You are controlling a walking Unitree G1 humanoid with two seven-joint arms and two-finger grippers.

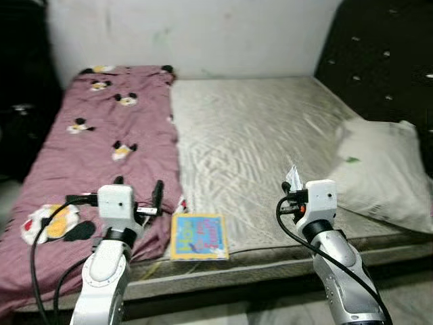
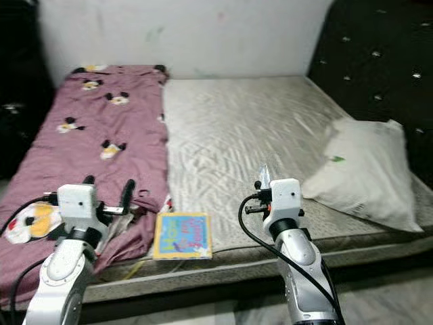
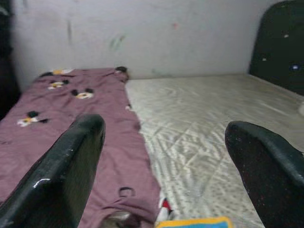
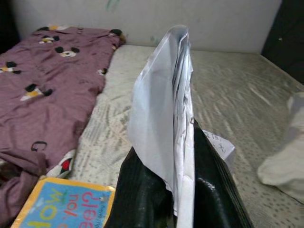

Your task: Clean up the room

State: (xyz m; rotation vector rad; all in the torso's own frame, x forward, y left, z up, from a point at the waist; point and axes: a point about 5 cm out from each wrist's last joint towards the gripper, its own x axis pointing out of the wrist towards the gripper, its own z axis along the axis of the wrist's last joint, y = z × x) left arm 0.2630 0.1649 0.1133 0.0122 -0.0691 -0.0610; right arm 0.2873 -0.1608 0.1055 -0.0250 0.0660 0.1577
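Note:
My right gripper is shut on a folded sheet of white paper and holds it upright above the front part of the bare grey mattress. Over the maroon cartoon-print blanket's front edge, my left gripper stands open with nothing between its fingers. A colourful children's book lies flat at the mattress's front edge, between the two arms. A white pillow rests at the right side of the bed.
The bed runs back to a pale wall. A dark tufted headboard stands at the right, and dark furniture at the left. A strip of floor shows in front of the bed.

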